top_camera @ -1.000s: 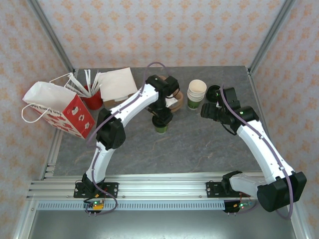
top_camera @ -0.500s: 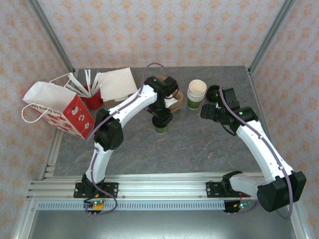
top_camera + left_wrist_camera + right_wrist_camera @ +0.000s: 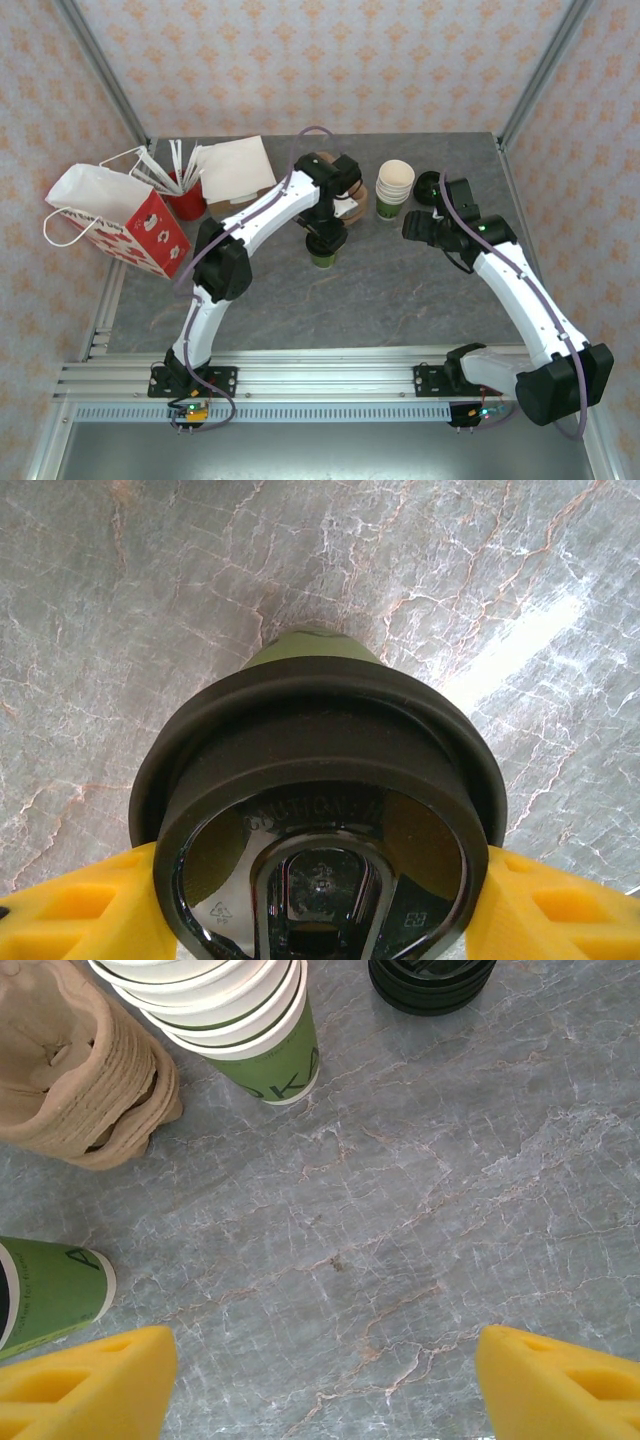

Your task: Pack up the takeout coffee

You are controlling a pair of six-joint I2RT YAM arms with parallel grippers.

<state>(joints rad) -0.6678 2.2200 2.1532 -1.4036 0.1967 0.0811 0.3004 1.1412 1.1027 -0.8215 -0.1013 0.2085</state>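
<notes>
From above, the takeout coffee [image 3: 322, 256] stands upright in the middle of the table [image 3: 400, 295] under the left gripper [image 3: 323, 243], with the right gripper [image 3: 413, 226] hanging spread wide nearby. At the left wrist, yellow fingers [image 3: 70, 905] grip the cup by the sides of its black lid [image 3: 320, 810]. It looks light and crushable, best held just under the stiff rim. At the right wrist, that arm's fingers [image 3: 90, 1380] stand well apart over bare stone.

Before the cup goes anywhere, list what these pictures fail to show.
- Top view: takeout coffee mostly hidden under the left arm.
- Left wrist view: fingers of the left end effector cut by the bottom edge.
- Right wrist view: cup carrier cut by the left edge.
</notes>
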